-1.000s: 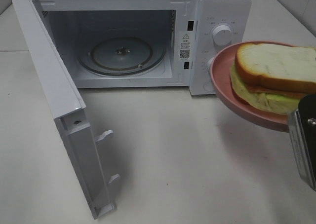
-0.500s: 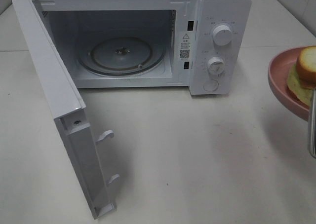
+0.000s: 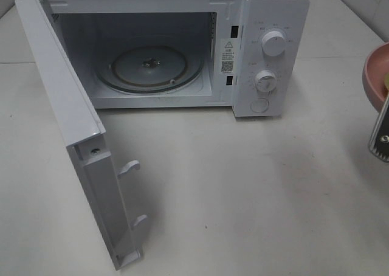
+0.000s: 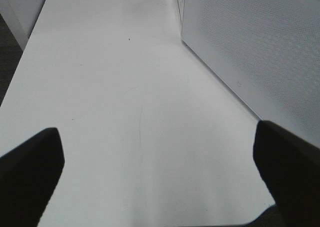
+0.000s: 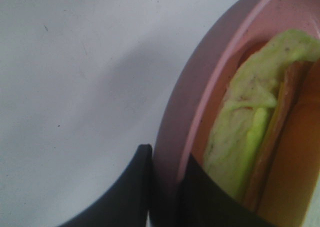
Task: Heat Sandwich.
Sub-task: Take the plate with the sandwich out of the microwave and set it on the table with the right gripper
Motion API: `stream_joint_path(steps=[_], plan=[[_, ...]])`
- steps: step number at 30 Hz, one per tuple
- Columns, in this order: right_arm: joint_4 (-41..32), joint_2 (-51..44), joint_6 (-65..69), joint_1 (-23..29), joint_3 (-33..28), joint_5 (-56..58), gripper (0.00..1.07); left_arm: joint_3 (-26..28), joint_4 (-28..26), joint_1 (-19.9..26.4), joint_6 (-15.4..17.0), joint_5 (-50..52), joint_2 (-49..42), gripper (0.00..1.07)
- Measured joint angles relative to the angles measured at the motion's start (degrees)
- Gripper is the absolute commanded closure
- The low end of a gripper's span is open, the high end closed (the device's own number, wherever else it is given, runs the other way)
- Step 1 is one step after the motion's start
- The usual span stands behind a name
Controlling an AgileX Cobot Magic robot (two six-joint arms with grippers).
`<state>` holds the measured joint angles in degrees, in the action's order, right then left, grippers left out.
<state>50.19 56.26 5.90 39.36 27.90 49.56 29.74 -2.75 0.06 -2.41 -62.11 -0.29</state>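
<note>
At the right edge of the white desk (image 3: 243, 185), the right gripper (image 5: 165, 187) pinches the rim of a round pink plate (image 5: 175, 112), one dark finger outside the rim and the other inside it, the plate raised clear of the desk top. On the plate lies the sandwich (image 5: 250, 137), its pale yellow-green filling and a reddish layer showing between the slices in the right wrist view; from the high camera only a sliver of plate (image 3: 374, 75) and a yellowish trace of food show at the picture's border. Toward the desk's rear stands a white microwave (image 3: 267, 51) with its door (image 3: 67, 106) swung wide to the left and its glass turntable (image 3: 149, 66) bare. Beside the microwave, the left gripper (image 4: 160, 167) hangs low over the desk with its dark fingers (image 4: 30, 162) spread wide apart, grasping nothing.
</note>
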Motion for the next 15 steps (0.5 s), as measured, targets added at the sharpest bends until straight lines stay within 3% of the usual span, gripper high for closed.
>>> stream_joint_path(steps=[15], plan=[[5.6,14.4,18.6,-0.7,0.0,-1.7,1.05,0.0,0.0,0.0,0.0,0.0,0.0,0.09]])
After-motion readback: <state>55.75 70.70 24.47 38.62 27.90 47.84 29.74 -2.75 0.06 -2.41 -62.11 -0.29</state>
